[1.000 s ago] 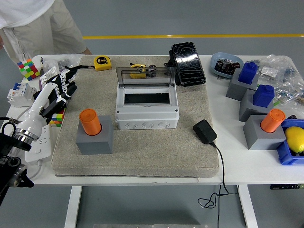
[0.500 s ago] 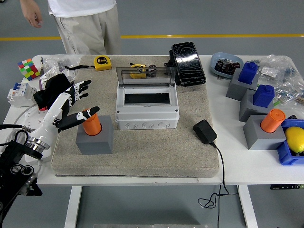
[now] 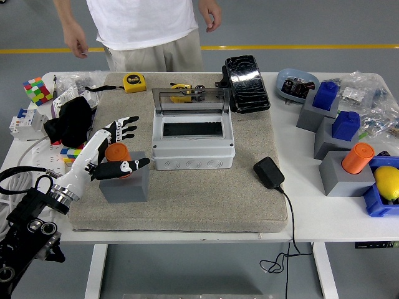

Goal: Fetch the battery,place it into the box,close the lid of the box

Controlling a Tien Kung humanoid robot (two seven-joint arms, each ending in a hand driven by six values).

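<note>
Two orange batteries: one [image 3: 116,152] upright in a grey block [image 3: 124,180] on the mat's left, a 2nd [image 3: 357,158] in a grey block at the table's right. One white box [image 3: 193,138] mid-mat, clear lid [image 3: 191,99] standing open, w/ bare mat in front. Left hand [image 3: 114,149] has fingers spread around the near battery, thumb in front, not closed on it. A person stands at the far edge.

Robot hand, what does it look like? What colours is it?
The left hand is white with black fingertips. Its forearm is white, with a silver ring at the wrist, then a chunky black arm with black cables.
</note>
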